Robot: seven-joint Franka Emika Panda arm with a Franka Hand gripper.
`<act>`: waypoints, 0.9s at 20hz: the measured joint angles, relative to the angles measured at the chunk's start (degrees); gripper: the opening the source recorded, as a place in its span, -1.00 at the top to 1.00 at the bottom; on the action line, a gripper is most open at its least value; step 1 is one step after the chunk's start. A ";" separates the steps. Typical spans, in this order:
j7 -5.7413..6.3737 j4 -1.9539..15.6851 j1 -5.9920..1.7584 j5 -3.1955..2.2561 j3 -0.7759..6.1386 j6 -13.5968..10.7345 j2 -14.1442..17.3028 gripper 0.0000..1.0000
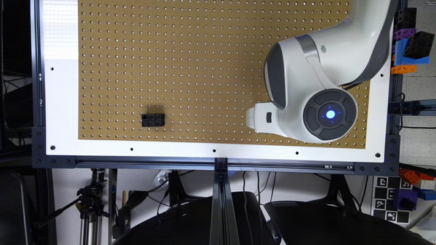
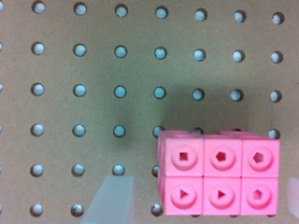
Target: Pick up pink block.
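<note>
The pink block [image 2: 218,173] is lying flat on the brown pegboard [image 1: 204,51], a three-by-two grid of cubes with its holed faces turned up toward the wrist camera. In the wrist view it is sitting between the two translucent fingertips [image 2: 111,200] of the gripper [image 2: 201,198]: one pale finger is showing clearly beside one short end of the block with a strip of bare pegboard between them, and what is probably the edge of the other finger is peeking in as a pale sliver past the opposite short end, too blurred and cropped to be certain. The jaws are standing spread wide, wider than the block is long, and neither finger is touching the pink plastic. A soft shadow is falling across the board beyond the block.

In the exterior view the white arm [image 1: 327,68] is reaching over the right part of the pegboard, with its round wrist joint glowing blue and the white hand piece [image 1: 260,117] jutting out toward the exterior view's left, near the board's near edge. The arm is covering the board beneath it there. Well apart from the arm, toward the exterior view's left, a black block [image 1: 153,119] of the same three-by-two shape is resting on the pegboard.
</note>
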 joint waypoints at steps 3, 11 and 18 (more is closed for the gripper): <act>0.02 0.12 0.15 0.00 0.01 -0.03 0.14 -1.00; 0.02 0.18 0.18 0.00 0.02 1.12 2.00 -1.00; 0.07 0.69 0.32 -0.04 0.05 2.14 3.34 -1.00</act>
